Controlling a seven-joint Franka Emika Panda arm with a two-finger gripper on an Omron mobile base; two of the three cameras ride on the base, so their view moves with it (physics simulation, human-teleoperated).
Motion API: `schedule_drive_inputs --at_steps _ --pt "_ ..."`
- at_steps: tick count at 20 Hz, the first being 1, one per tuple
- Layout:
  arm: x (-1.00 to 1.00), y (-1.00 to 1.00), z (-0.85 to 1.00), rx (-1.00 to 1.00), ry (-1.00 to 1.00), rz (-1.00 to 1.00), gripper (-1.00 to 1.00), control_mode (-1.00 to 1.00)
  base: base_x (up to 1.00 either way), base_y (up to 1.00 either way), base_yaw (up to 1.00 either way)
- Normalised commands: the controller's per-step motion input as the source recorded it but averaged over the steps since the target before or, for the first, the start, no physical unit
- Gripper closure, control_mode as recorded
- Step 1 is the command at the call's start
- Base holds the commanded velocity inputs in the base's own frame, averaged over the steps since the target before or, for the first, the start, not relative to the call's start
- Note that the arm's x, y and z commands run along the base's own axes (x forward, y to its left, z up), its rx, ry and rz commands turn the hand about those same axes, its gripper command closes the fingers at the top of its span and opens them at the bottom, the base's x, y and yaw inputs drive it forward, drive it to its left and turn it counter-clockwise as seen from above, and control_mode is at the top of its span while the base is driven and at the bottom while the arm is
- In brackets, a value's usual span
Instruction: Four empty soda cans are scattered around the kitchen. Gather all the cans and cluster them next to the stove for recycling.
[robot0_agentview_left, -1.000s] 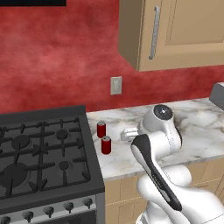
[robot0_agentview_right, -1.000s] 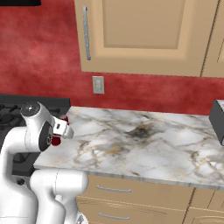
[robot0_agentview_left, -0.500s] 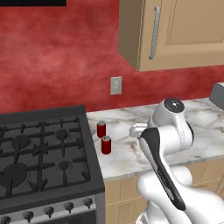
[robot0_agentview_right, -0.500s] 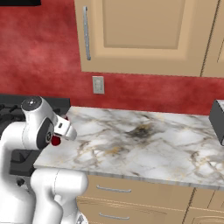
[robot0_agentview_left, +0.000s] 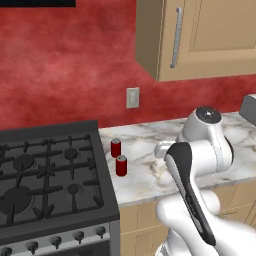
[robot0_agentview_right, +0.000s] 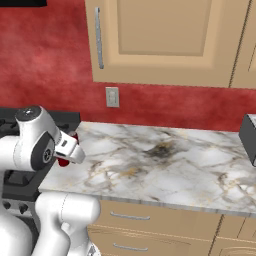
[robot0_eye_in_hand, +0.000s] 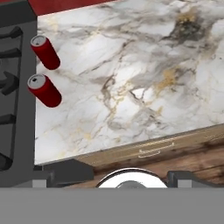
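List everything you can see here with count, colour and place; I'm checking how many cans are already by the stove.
soda cans: two, red with silver tops, upright on the counter beside the stove's right edge, close together, not touching.
stove: one, black, left of the counter.
counter: one, white-grey marble.
wall outlet: one, beige, on the red wall above the cans.
upper cabinets: tan, above the counter.
dark appliance: one, far right of the counter.
claw: open, empty; fingertips over the counter's front edge.

Two red soda cans (robot0_agentview_left: 118, 157) with silver tops, black stove (robot0_agentview_left: 47, 180), grey-veined white marble counter (robot0_agentview_left: 150, 175).
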Motion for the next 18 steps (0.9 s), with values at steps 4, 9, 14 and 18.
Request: schedule_drive_inputs --at_steps 4,9,14,18 --pt "-0.59 -0.05 0.03 0.0 -0.23 0.0 -1.0 -1.0 0.0 0.0 0.0" --pt "-0.48 -0.05 0.01 0.0 -0.21 0.0 -1.0 -1.0 0.0 0.0 0.0" --pt "-0.28 0.0 0.0 0.0 -0.13 0.0 -1.0 -1.0 0.0 0.0 0.0" --pt "-0.26 0.0 0.0 0.0 -0.12 0.0 -1.0 -1.0 0.0 0.0 0.0"
